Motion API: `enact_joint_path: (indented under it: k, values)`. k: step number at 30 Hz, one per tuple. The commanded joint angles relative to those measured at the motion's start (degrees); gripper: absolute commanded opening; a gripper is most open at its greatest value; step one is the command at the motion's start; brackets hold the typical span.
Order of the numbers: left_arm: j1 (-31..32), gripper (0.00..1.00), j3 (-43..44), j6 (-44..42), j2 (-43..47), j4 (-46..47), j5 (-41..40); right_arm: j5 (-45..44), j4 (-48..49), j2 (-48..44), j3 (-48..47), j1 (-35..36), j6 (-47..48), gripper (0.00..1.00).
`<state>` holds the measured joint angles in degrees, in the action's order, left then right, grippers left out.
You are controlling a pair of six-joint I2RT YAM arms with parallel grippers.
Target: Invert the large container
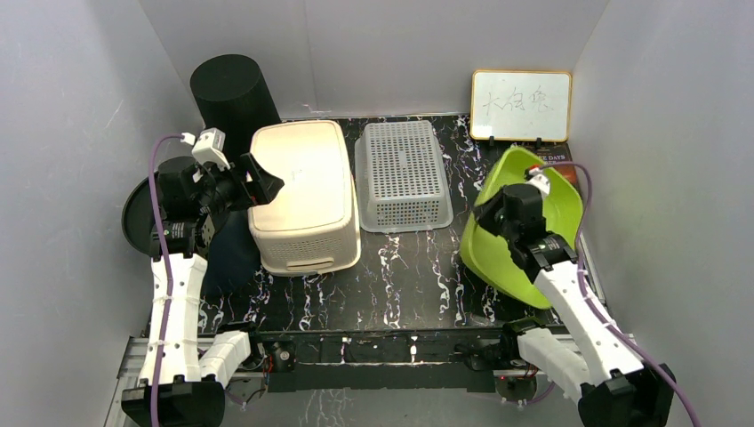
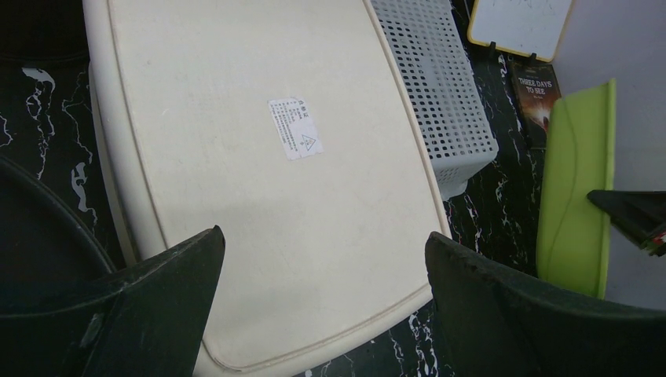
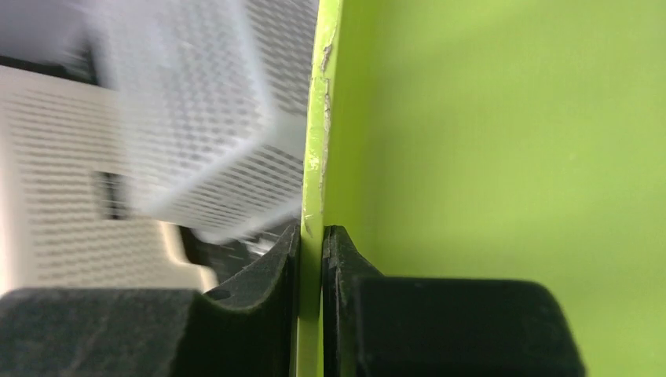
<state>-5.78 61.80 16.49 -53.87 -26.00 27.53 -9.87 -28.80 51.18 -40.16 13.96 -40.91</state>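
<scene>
Rim of green container [image 1: 485, 255] pinched by right gripper [image 3: 312, 236]; left gripper [image 2: 322, 236] wide open

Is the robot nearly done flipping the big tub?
Partway. The cream tub and white basket already lie bottom-up. The right end effector pinches the rim of the green tub, which stands tipped on edge. Left to do: roll it fully over. The left end effector hovers open.

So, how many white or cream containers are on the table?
2: the cream bin at centre-left, and the white basket just right of it. None seems hidden.
</scene>
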Motion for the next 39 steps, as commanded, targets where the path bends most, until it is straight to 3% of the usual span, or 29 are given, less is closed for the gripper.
enact_joint_path:
  k: [1, 11, 17, 25, 32, 39]
  values:
    - [0.15, 0.98, 0.32, -0.15, 1.67, -0.59, 0.27, 6.67, 19.83, -3.74, -8.37, 0.06, -9.37, 0.00]
    - [0.14, 0.98, 0.73, -0.86, 1.99, -1.92, -0.19, 3.02, 53.81, -9.48, 4.85, 0.08, -29.87, 0.00]
    - [0.16, 0.98, 1.04, -1.30, 1.82, -1.98, -0.39, -2.89, 58.67, -10.13, 11.47, 0.01, -35.95, 0.00]
    - [0.16, 0.98, 0.73, -1.96, 1.56, -2.34, -0.48, 1.36, 75.13, -5.51, 22.71, -0.67, -48.34, 0.00]
    - [0.16, 0.98, 1.10, -2.60, 1.90, -3.18, -1.01, -3.72, 68.38, -13.82, 25.24, -0.84, -49.12, 0.00]
    - [0.11, 0.98, 0.64, -2.09, 2.34, -2.95, -0.62, -6.26, 37.50, -28.59, 26.36, -1.04, -49.06, 0.00]
